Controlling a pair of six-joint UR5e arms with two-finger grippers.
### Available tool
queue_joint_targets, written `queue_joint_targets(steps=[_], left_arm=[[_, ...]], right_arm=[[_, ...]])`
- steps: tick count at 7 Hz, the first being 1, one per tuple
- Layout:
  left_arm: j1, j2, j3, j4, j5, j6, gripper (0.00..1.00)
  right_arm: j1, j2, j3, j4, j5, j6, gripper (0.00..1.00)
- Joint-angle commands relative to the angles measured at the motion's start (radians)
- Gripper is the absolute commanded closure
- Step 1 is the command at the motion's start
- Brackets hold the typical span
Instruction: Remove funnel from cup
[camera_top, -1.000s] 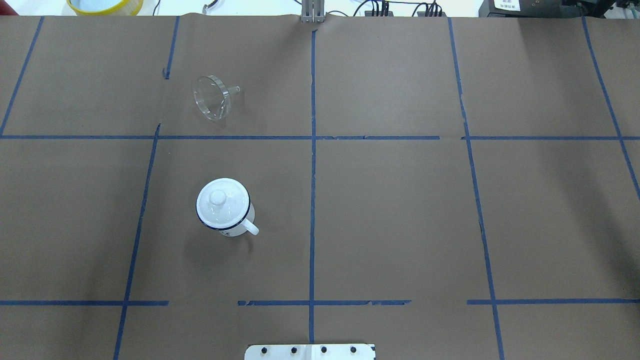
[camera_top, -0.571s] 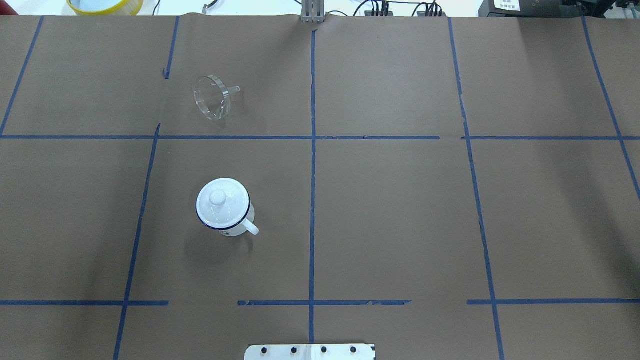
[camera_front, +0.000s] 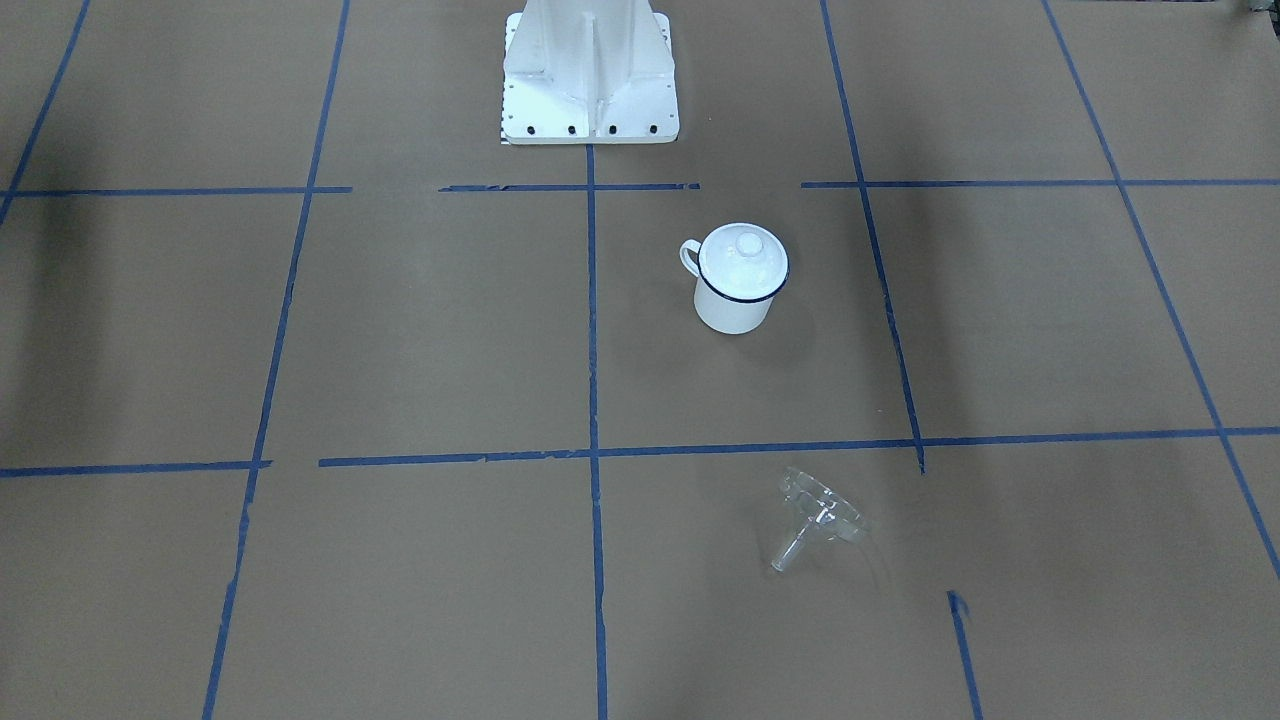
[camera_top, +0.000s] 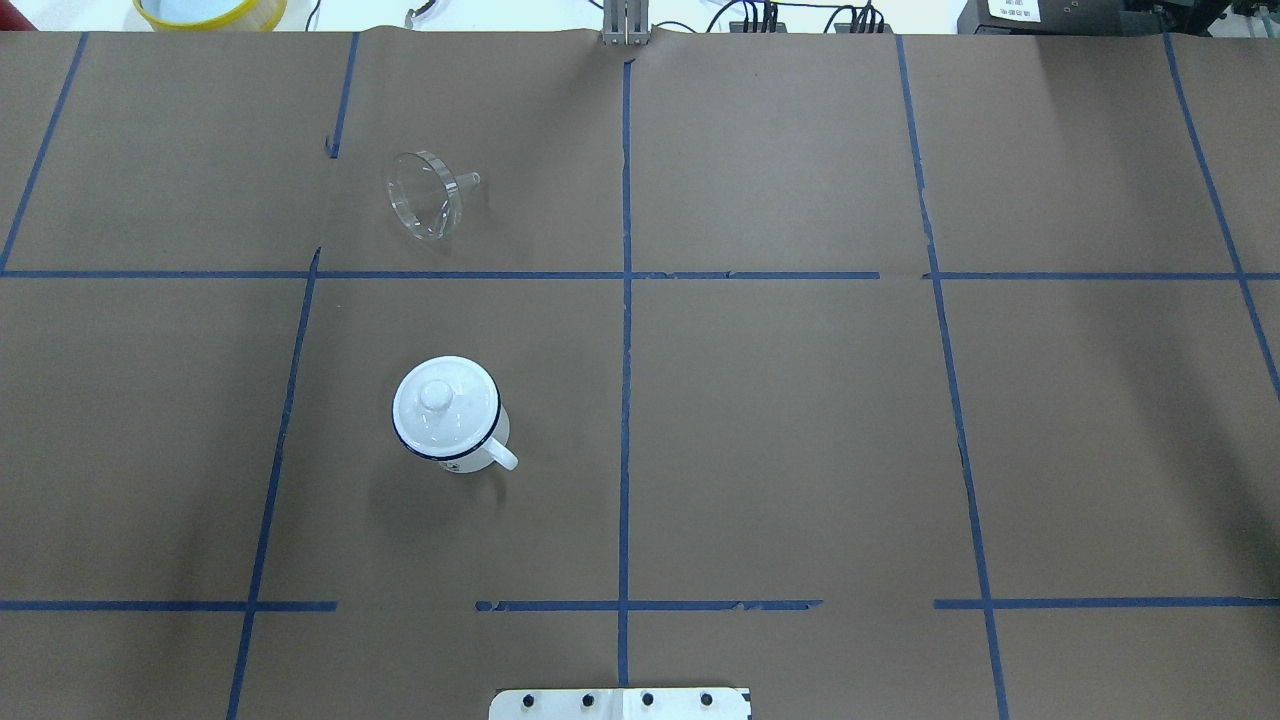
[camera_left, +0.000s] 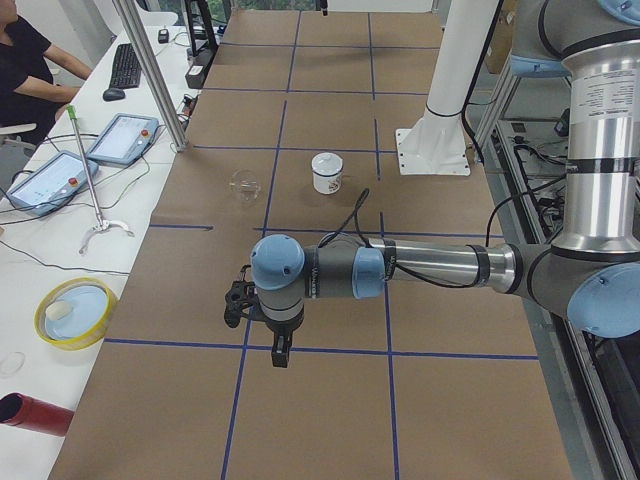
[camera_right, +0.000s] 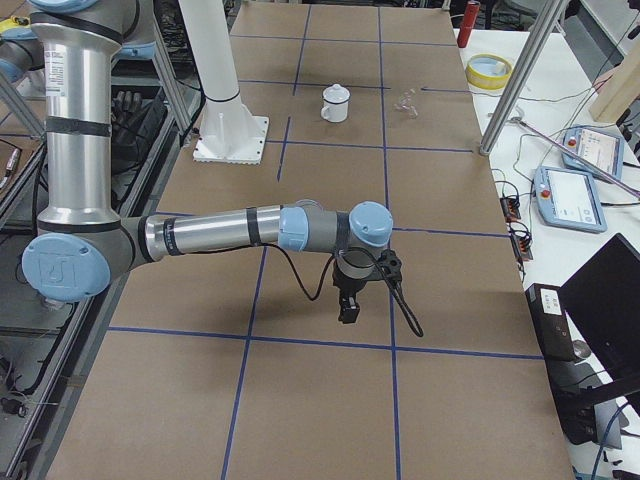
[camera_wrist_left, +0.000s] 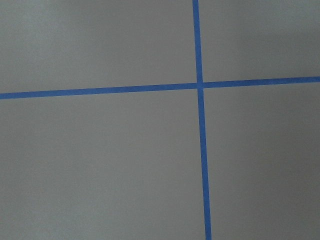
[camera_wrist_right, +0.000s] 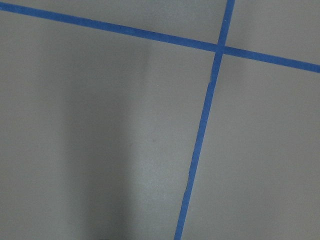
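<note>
1. From where I stand the job looks done. The funnel (camera_top: 425, 195) lies on its side on the tabletop (camera_top: 800, 420), toward the far edge in the robot's left half, with its spout pointing at the centre line. It is well apart from the cup (camera_front: 733, 305).
2. The cup stands upright nearer the robot's edge, in the same half. A white domed lid (camera_front: 745, 258) sits on it, and its handle faces the robot.
3. The left gripper (camera_left: 281, 358) hangs over the tabletop's left end and the right gripper (camera_right: 347, 312) over its right end. Both are far from the two things and hold nothing. I cannot tell whether the jaws are apart or together.
4. I judge the best course is to keep both arms out there. A round, clear funnel on its side would roll at a nudge.
5. Brown paper covers the tabletop, and blue tape (camera_top: 625, 400) marks it into squares. The white pedestal (camera_front: 590, 70) is bolted at the robot's edge.
6. Beyond the far edge, a bench carries two tablets (camera_left: 122, 138), a keyboard (camera_left: 125, 65) and a yellow-rimmed dish (camera_left: 75, 312). A person (camera_left: 25, 60) sits there.
</note>
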Motion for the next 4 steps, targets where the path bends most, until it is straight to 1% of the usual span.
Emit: queue_joint_targets(steps=[1,4], left_arm=[[0.001,0.003,0.004,0.003,0.0,-0.001,0.0],[0.001,0.006,0.006,0.003,0.002,-0.001,0.0]], right_arm=[[0.0,0.0,0.0,0.0,0.0,0.002,0.0],[0.0,0.0,0.0,0.0,0.0,0.0,0.0]])
